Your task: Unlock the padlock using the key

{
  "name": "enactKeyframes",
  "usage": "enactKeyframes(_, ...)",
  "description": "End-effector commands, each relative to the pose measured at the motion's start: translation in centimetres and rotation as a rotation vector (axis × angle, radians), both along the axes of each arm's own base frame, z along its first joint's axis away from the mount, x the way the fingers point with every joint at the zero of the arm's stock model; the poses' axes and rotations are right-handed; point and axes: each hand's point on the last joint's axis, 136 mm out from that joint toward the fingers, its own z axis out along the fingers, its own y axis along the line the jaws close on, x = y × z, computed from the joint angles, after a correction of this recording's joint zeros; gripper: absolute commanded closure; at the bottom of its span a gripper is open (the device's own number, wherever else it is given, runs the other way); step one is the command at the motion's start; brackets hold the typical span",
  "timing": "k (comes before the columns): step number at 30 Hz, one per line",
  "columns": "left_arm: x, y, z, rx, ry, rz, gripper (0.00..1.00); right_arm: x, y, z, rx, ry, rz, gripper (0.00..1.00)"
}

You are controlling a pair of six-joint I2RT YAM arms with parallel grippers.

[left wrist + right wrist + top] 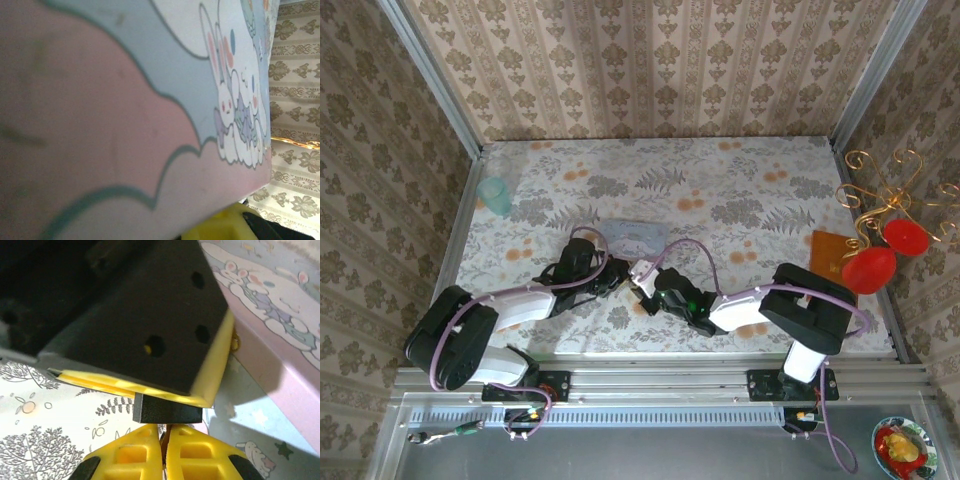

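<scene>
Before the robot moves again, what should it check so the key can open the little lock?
1. Right gripper pinching the key: jaws shut on a thin sliver, ok.
2. Key aimed at the padlock: the sliver points straight at the black body, ok.
3. Key all the way in the keyhole: hidden, cannot tell.
4. Left gripper holding the padlock steady: the body sits against its yellow pad, but the other finger is hidden, cannot tell.
5. Shackle state: hidden, cannot tell.
6. Room to twist: the bunny box sits right beside both grippers, cannot tell.
</scene>
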Motion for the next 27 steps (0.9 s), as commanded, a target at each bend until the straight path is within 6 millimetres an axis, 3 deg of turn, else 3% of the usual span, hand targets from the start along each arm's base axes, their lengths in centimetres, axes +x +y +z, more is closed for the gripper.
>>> enactKeyframes(1,0.6,-1.1,1.5,-0.034,-0.068,-0.026,1.00,-0.3,0.9,2.5,0.286,0.154,-0.026,1.00)
enactKeyframes(7,1.3,-1.4,0.8,-0.012,-0.082,-0.033,1.00,-0.4,0.0,0.9,0.283,0.241,-0.091,1.00)
enactKeyframes(12,2.1,-0.3,0.3,0.022,-0.094,-0.017,0.78,-0.3,-1.7,-0.6,0.173,0.243,-0.155,1.00)
enactKeyframes(22,3.4,4.3,1.3,0.215,-0.159,-0.012,0.52,-1.0,-2.9,-3.0,0.110,0.264,-0.161,0.96)
enactKeyframes(27,4.5,5.2,2.6,0.310,-0.214,-0.056,0.46,-1.0,-2.7,-3.3,0.102,0.270,-0.157,0.92)
